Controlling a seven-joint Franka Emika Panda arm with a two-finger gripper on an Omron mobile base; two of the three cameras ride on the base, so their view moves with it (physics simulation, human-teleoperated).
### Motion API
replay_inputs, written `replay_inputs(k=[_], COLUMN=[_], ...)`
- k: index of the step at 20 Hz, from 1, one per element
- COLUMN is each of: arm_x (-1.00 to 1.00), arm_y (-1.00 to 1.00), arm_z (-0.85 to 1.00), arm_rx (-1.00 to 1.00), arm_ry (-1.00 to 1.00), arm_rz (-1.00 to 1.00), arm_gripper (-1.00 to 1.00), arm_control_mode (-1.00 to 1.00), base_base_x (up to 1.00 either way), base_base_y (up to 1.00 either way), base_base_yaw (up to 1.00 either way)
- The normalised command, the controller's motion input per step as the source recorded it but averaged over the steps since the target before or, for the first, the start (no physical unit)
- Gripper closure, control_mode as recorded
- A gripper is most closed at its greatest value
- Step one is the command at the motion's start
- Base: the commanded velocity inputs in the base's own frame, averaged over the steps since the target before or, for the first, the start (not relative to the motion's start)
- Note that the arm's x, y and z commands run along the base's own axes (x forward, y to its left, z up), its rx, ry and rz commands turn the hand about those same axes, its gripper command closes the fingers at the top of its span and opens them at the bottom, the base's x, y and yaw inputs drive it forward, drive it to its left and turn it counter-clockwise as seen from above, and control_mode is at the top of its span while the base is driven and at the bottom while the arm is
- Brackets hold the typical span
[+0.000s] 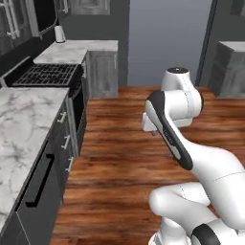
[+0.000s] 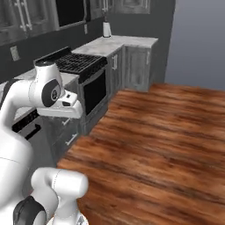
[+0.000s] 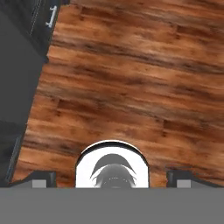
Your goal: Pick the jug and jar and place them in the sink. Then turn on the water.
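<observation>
The jug, the jar, the sink and the water are out of view. My gripper points down at the wooden floor. It is open, its two dark fingertips stand wide apart, and nothing is held between them. The arm is folded above the floor, with the hand hanging to the right of the counter run; the same hand hangs in front of the drawers left of the oven.
A marble counter runs along the left over dark cabinet fronts. Beyond it stand a black stove and a corner counter with a small white object. Wooden floor lies open to the right.
</observation>
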Motion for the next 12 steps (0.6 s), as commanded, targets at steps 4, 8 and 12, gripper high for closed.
replay_inputs(k=[4,8,12], arm_x=[0.00,0.00,0.00], arm_y=[0.00,0.00,0.00], arm_z=[0.00,0.00,0.00], arm_rx=[0.00,0.00,0.00], arm_ry=[0.00,0.00,0.00], arm_rz=[0.00,0.00,0.00], arm_gripper=[-1.00,-1.00,-1.00], arm_control_mode=[1.00,1.00,1.00], base_base_x=[0.00,0.00,0.00], base_base_y=[-0.17,-0.19,-0.16], base_base_yaw=[-0.85,-0.85,-0.86])
